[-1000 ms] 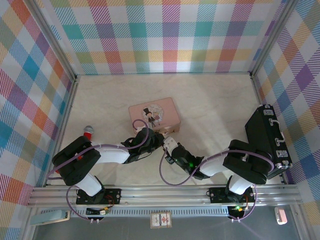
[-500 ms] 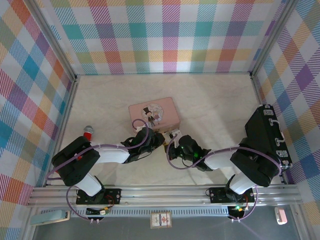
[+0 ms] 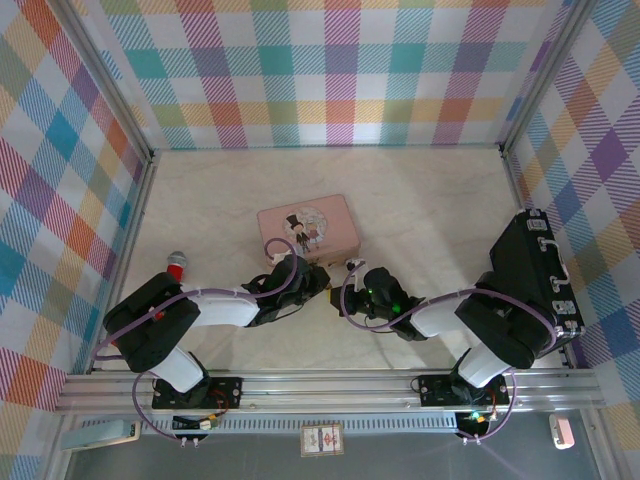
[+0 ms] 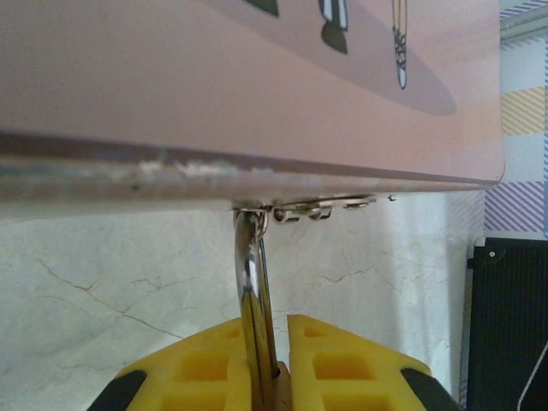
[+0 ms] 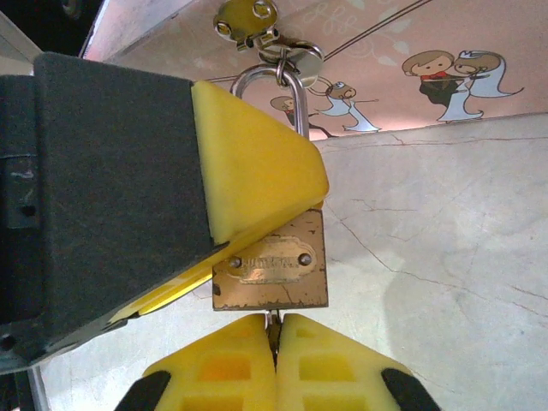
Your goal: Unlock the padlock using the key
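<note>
padlock point(image 5: 270, 270): small brass body, flat faces clamped in the left gripper point(image 4: 278, 342), jaws nearly together.
key point(image 5: 274, 320): thin sliver at the keyhole, pinched in the fully closed right gripper point(image 5: 276, 332).
shackle point(image 5: 300, 90): hooked through the hasp on the pink case point(image 5: 411, 43).
handling: probably light, rigid, slick; the thin key needs a gentle twist.
</note>
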Tool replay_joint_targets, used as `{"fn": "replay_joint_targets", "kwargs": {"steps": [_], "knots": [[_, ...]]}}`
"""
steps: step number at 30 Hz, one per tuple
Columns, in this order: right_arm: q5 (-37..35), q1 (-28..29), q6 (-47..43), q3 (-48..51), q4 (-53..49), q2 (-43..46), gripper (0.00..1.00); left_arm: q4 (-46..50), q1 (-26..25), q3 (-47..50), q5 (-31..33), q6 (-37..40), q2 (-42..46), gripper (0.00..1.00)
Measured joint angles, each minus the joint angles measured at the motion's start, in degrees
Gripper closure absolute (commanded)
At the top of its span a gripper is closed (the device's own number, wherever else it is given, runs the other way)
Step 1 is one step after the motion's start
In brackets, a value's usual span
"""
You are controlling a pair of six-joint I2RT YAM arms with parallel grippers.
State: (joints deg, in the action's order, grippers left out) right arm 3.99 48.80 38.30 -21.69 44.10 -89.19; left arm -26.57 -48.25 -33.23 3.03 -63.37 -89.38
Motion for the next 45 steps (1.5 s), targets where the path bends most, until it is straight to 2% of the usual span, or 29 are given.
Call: {"fn": "replay_joint_targets", "kwargs": {"steps": [5, 11, 19, 29, 36, 41, 45], "knots": [[-0.96, -0.48, 0.02, 0.07, -1.40, 0.72, 0.99, -0.50, -0.11, 0.00, -0.44, 0.44, 0.74, 0.63], [-1.92, -0.48, 0.04, 0.35, -2.16, 2.29, 0.99, 0.33, -0.11, 0.04, 0.15, 0.42, 3.34, 0.55], [-2.40, -0.63, 0.09, 0.76, -2.16, 2.51, 0.99, 3.54, -0.11, 0.04, 2.19, 0.63, 6.23, 0.52], [-1.73, -1.11, 3.52, 1.81, -0.11, 1.73, 1.00, 4.00, -0.11, 0.02, 2.01, 0.11, 4.59, 0.52], [-2.51, -1.16, 3.39, 2.05, -1.11, 2.40, 0.88, 4.66, -0.11, 0.02, 2.27, 0.15, 4.90, 0.52], [-3.41, -1.22, 2.93, 2.03, -3.93, 3.63, 0.73, 6.01, -0.11, 0.02, 3.08, 0.22, 6.47, 0.50], [-4.44, -1.22, 3.04, 1.53, -7.93, 3.65, 0.68, 6.58, -0.11, 0.11, 4.07, 0.22, 7.67, 0.49]]}}
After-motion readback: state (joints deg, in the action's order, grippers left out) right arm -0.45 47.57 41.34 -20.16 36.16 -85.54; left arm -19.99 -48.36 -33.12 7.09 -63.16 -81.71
